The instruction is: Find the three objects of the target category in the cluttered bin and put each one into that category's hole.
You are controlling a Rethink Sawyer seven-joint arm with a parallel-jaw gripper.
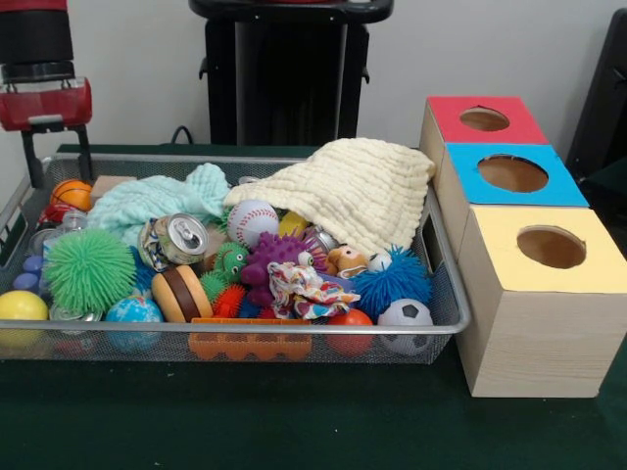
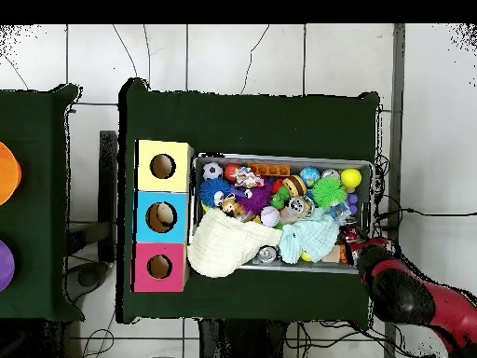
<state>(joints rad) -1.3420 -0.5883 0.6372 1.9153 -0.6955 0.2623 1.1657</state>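
We see the claw (image 1: 57, 166) over the bin's (image 1: 446, 284) back left corner; the cloth (image 1: 348, 191) drapes the rim well to its right, the boxes (image 1: 534, 284) farther right on the worktop (image 1: 294, 421).

The bin (image 1: 446, 294) is fine silvery wire mesh with a smooth metal rim; the cream blanket (image 1: 348, 191) draped over its edge looks soft, ribbed, matt cloth; the mint cloth (image 1: 157, 201) is fuzzier; the crushed can (image 1: 176, 240) is shiny metal; the green ball (image 1: 88, 269) bristles with rubbery spikes; the three boxes (image 1: 529, 323) show pale matt wood grain under flat coloured tops; the tablecloth (image 1: 294, 421) is dull dark green fabric.
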